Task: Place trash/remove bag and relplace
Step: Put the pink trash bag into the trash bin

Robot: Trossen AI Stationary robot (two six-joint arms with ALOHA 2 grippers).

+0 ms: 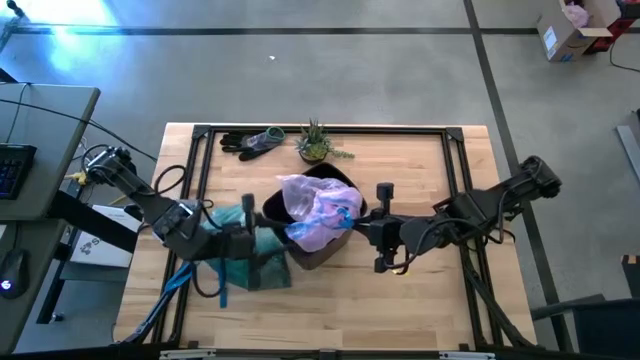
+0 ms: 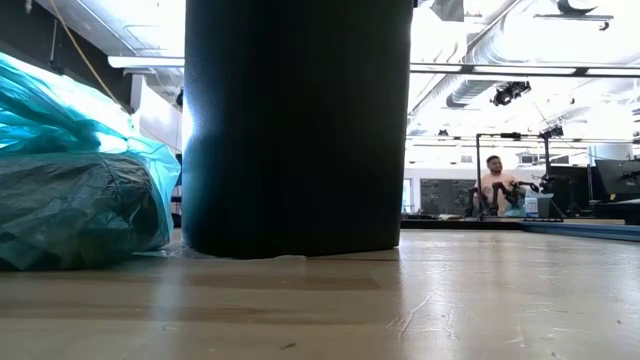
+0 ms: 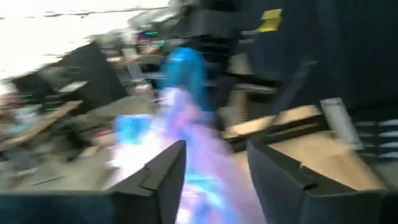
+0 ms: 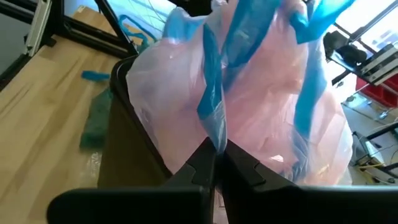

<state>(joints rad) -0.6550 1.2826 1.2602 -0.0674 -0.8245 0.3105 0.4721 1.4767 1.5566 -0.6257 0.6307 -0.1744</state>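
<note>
The right gripper [image 4: 216, 163] is shut on the pink bag's [image 4: 249, 106] blue tie; the left gripper [image 3: 214, 180] is parted, holding nothing, just beside it. The teal bag [image 1: 250, 258] lies beside the bin [image 2: 297, 125]. Thin plastic could be torn if pulled hard.

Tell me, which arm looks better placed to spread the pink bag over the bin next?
Probably the right: its gripper is shut on the pink bag at the bin. The left gripper is open, holding nothing.
</note>
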